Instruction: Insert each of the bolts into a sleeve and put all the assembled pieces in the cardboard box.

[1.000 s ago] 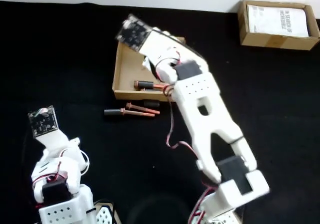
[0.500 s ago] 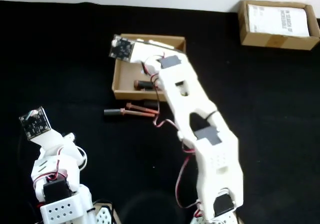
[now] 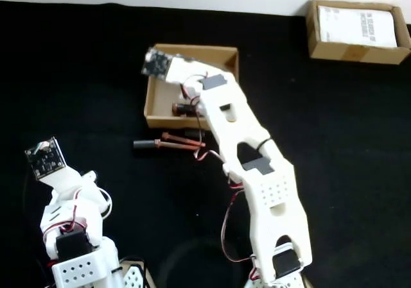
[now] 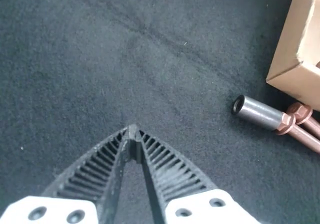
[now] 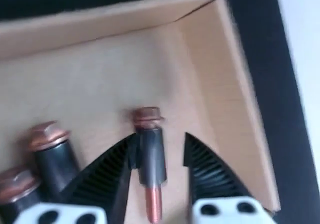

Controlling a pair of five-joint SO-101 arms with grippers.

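Straddling an assembled piece [image 5: 150,154], the right pincer [image 5: 159,138] is standing released inside the cardboard box [image 5: 240,109]. One finger is sitting right against the dark sleeve part and the other is standing a little apart from it. Contact cannot be told for sure.

The piece's long axis is running parallel to the fingers. Its copper head is pointing away from the wrist and its shank tip is poking back toward it. Judgement: the piece is already lying on the box floor, so the coming move is likely a straight withdrawal along that axis without dragging it.

Two more assembled pieces [image 5: 52,154] are lying just beside it, the same way round.

In the high view, loose parts are waiting on the black surface [image 3: 96,76] at about 6 o'clock from the box [image 3: 192,49]. A sleeve [image 4: 257,112] is lying end to end with a bolt [image 4: 286,124], seemingly not inserted, and a second bolt [image 4: 302,113] is lying beside them.

The left pincer [image 4: 132,134] is hovering clenched on nothing over bare surface, with those parts at roughly 2 o'clock from its arm. Judgement: the right arm is reaching nearer to them.
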